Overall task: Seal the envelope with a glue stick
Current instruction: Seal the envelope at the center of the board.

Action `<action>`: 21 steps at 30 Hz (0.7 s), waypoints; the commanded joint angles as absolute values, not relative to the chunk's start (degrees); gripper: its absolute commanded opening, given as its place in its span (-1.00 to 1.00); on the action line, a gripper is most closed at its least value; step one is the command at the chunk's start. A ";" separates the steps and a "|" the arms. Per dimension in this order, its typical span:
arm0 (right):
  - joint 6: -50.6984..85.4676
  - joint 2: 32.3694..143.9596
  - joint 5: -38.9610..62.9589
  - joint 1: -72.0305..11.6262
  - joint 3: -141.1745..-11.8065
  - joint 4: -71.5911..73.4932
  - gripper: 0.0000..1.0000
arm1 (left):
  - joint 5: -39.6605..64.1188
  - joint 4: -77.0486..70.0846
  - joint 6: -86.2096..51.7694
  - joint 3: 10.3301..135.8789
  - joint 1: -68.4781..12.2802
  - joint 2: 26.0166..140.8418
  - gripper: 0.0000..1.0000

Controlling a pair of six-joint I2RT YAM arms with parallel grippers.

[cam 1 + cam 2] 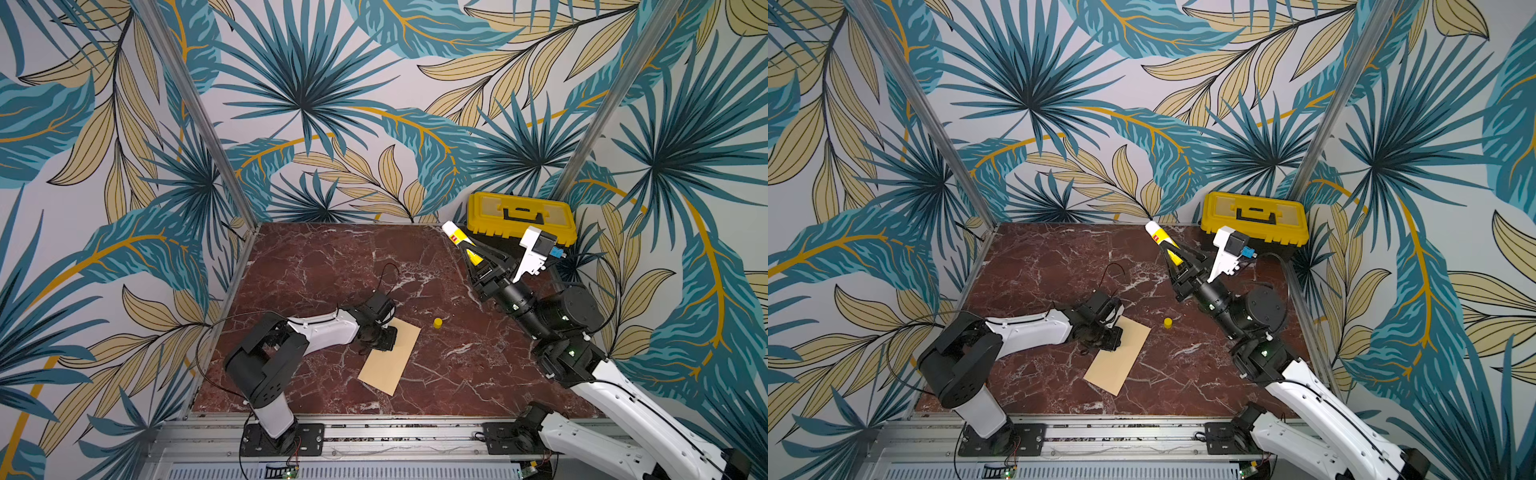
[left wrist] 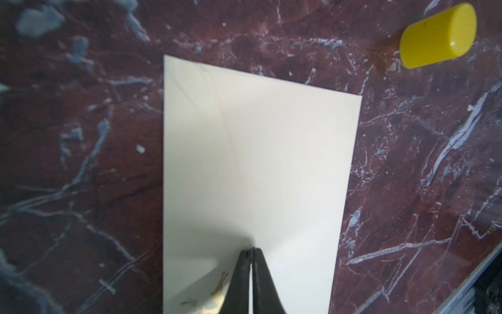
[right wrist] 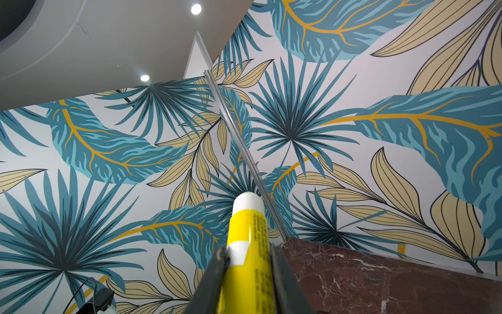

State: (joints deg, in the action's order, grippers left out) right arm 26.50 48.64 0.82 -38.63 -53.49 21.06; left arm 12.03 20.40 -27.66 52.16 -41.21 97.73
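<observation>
Envelope (image 1: 392, 361): one, tan, plain face up, lay flat on the tabletop (image 1: 316, 266), mid-front. Part of one long edge was hidden beneath the left tool (image 2: 251, 251), whose jaws were together. One glue stick (image 1: 459, 241), yellow with a bared white tip, was aloft, clamped in the right tool (image 3: 247, 254). One loose yellow cap (image 1: 437, 323) lay near the envelope.

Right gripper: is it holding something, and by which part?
Yes. The right gripper holds the glue stick by the base end of its yellow body; the white tip sticks out free.
</observation>
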 commanded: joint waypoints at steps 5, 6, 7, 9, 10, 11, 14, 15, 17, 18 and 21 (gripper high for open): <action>25.69 47.83 0.19 -38.84 -52.29 21.89 -1.00 | 4.23 28.42 -24.85 51.59 -42.51 100.34 -0.84; 25.70 47.80 0.18 -38.85 -52.29 21.88 -1.00 | 3.01 29.50 -24.41 52.12 -42.93 100.58 -0.84; 25.72 47.73 0.18 -38.80 -52.29 21.88 -1.00 | 1.94 30.22 -24.20 52.49 -43.29 100.80 -0.84; 25.71 47.84 0.19 -38.84 -52.28 21.89 -1.00 | -0.01 31.19 -23.87 52.89 -44.06 101.45 -0.84; 25.68 47.83 0.21 -38.81 -52.27 21.88 -1.00 | -0.60 31.54 -23.74 52.91 -44.41 101.72 -0.84; 25.68 47.82 0.18 -38.80 -52.21 21.88 -1.00 | -1.38 31.85 -23.73 52.92 -44.75 102.18 -0.84; 25.73 47.94 0.20 -38.83 -52.21 21.97 -1.00 | -1.94 31.93 -23.82 52.61 -45.44 103.42 -0.84; 25.78 47.91 0.26 -38.80 -52.21 21.97 -1.00 | -2.34 31.90 -23.85 52.54 -45.69 103.82 -0.84; 25.80 47.91 0.26 -38.85 -52.21 21.98 -1.00 | -2.98 32.47 -23.76 52.68 -46.33 104.76 -0.84; 25.81 47.90 0.26 -38.85 -52.21 21.95 -1.00 | -2.94 32.86 -23.73 52.81 -46.60 105.16 -0.84; 25.88 47.96 0.26 -38.85 -52.21 21.92 -1.00 | -3.78 32.11 -24.02 52.15 -47.14 105.50 -0.84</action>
